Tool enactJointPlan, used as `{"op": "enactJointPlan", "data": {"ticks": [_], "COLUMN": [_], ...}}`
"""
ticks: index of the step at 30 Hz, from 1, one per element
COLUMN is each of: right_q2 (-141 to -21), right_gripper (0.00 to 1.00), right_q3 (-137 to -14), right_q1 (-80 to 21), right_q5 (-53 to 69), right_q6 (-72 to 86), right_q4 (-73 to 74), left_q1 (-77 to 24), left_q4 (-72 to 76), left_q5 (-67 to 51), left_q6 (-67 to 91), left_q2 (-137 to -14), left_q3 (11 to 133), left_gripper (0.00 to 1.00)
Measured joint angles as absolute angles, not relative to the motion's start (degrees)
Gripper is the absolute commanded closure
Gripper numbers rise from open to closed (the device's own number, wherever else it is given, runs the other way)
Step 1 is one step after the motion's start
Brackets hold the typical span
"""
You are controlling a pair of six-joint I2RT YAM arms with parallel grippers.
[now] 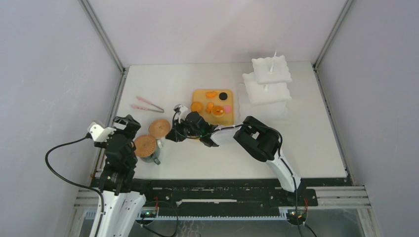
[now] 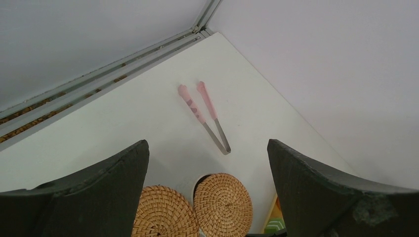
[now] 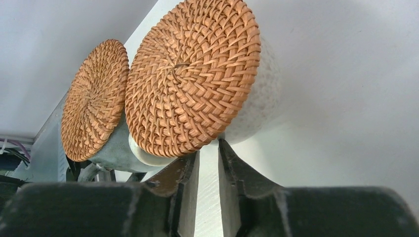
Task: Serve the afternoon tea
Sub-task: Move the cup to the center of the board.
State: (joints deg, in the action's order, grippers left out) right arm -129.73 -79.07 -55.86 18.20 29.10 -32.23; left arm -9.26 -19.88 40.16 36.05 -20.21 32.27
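Two mugs stand side by side at the left front, each capped by a woven coaster: the white mug under one coaster, the grey mug under the other coaster. My right gripper lies low against the white mug, its fingers nearly together with nothing between them. My left gripper is open and empty, hovering above and to the left of the coasters. Orange tarts, a black round and a pink round lie on the board.
The tan wooden board sits mid-table behind the right gripper. Pink tongs lie at the back left, also in the left wrist view. A white tiered stand stands at the back right. Walls enclose the table.
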Motion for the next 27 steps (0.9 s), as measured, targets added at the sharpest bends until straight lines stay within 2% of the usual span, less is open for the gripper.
{"op": "enactJointPlan", "data": {"ticks": [3, 8, 20, 27], "right_q2": [-129.7, -129.7, -123.9, -120.4], "right_gripper": [0.58, 0.55, 0.55, 0.58], "right_q3": [-79.1, -78.7, -69.6, -70.6], "right_q1": [-55.9, -55.9, -55.9, -55.0], "right_q5": [18.2, 18.2, 15.8, 11.9], "right_q6": [29.1, 28.9, 27.7, 25.5], "right_q4": [-32.1, -31.9, -31.8, -28.7], "left_q1": [-9.3, -9.3, -9.3, -9.4], "left_q4": [-19.9, -19.9, -20.4, -20.4], "left_q5": [40.3, 40.4, 40.4, 40.4], "left_q6": [36.1, 36.1, 36.1, 36.1], "left_q2": [-20.1, -19.7, -20.1, -21.1], "left_q3": [32.3, 32.3, 32.3, 32.3], "left_gripper": [0.06, 0.06, 0.06, 0.06]}}
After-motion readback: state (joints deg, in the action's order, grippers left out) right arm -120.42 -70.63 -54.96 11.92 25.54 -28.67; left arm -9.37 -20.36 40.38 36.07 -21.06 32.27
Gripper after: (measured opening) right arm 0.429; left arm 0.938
